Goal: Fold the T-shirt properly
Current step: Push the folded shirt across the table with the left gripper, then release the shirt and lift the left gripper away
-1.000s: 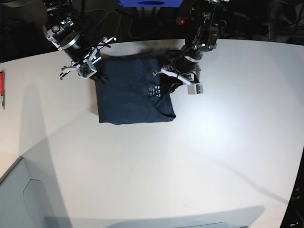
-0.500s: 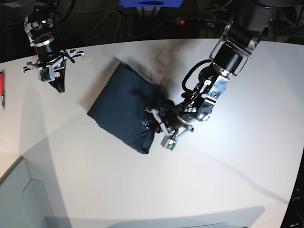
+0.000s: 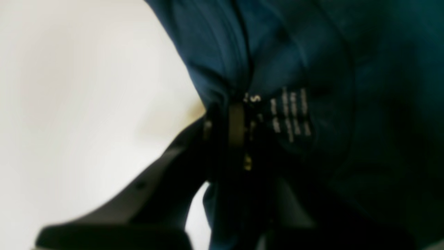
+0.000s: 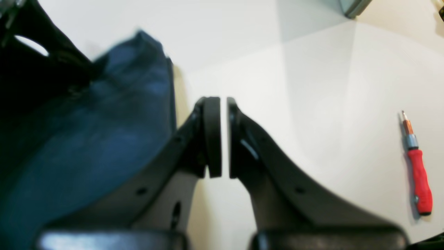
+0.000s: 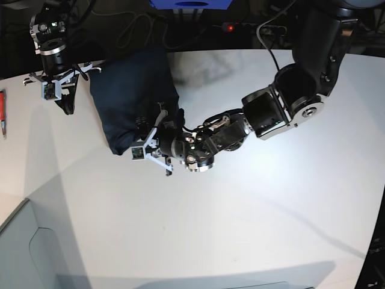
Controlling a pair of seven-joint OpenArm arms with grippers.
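Note:
The T-shirt is a dark navy folded bundle at the back left of the white table. My left gripper reaches across from the right and is shut on the shirt's near edge. In the left wrist view its fingers pinch the cloth right beside the white printed label. My right gripper hangs shut and empty just left of the shirt. In the right wrist view its pads nearly meet with nothing between them, and the T-shirt lies to their left.
A red-handled screwdriver lies at the table's left edge. A grey bin corner sits at the bottom left. Cables and a blue object are behind the table's far edge.
My left arm has dragged the T-shirt leftward across the table, turning it as it went. My right gripper moved away from the shirt early on and now sits almost still at the back left.

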